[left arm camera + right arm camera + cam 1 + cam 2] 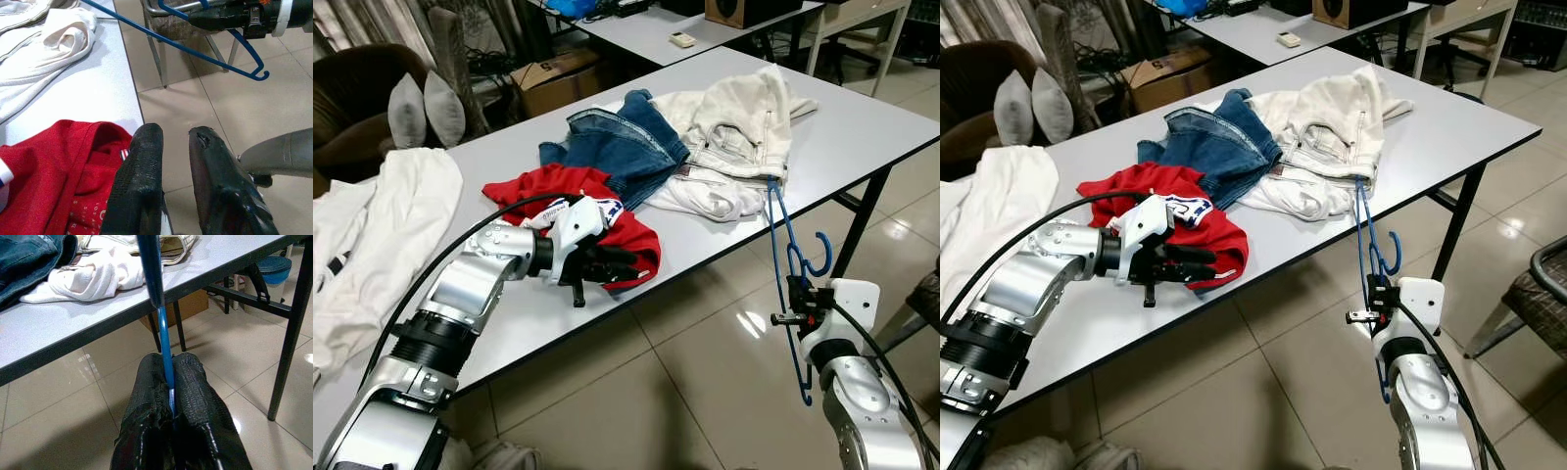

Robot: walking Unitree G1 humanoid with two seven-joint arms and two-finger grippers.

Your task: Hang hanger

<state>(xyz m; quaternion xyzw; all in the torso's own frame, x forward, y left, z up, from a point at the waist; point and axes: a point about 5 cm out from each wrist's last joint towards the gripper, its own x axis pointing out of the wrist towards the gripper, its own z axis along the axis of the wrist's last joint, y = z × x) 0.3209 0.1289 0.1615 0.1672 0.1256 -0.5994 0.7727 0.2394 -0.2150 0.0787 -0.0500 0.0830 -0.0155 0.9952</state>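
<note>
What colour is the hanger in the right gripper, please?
Blue; the hanger shows best in the left eye view.

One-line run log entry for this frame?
right gripper: shut on blue hanger, off table edge | left gripper: open, beside red shirt | hanger: not hung

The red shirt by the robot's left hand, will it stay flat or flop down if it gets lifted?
The red shirt will probably flop: it already lies crumpled in soft folds on the table. It looks thin, so likely light. Its edge lies beside the left tool, near the table's edge, so a push might slide it off.
</note>
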